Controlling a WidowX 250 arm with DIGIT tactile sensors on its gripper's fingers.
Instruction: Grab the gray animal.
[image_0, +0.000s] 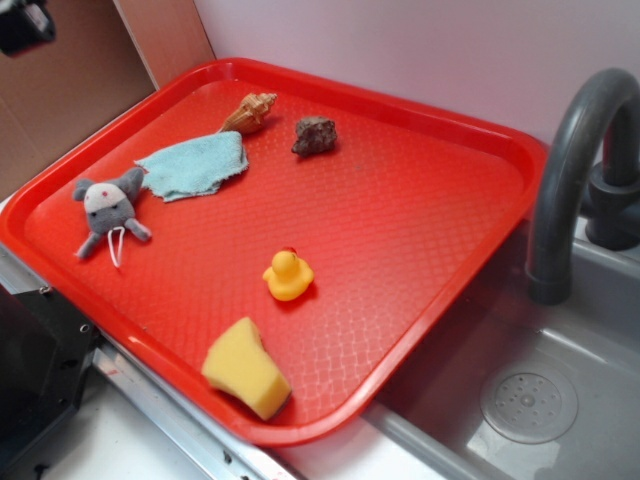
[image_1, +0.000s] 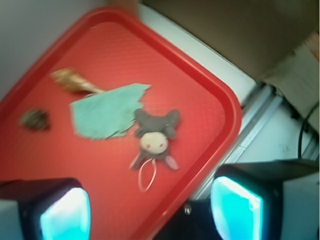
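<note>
The gray animal (image_0: 108, 208), a small plush mouse with a white face and a white string loop, lies flat near the left edge of the red tray (image_0: 400, 220). In the wrist view the gray animal (image_1: 155, 135) is above and between my fingers, some way below the camera. My gripper (image_1: 150, 212) is open, its cyan pads (image_1: 65, 215) wide apart with nothing between them, hovering over the tray's (image_1: 115, 50) near edge. In the exterior view only a dark part of the robot (image_0: 22, 25) shows at the top left corner.
A light blue cloth (image_0: 195, 163) lies right beside the mouse. A shell (image_0: 250, 112) and a gray-brown rock (image_0: 315, 135) sit at the tray's back. A yellow duck (image_0: 287, 275) and a yellow sponge (image_0: 246, 368) are in front. A gray sink (image_0: 530, 400) and faucet (image_0: 575, 150) stand to the right.
</note>
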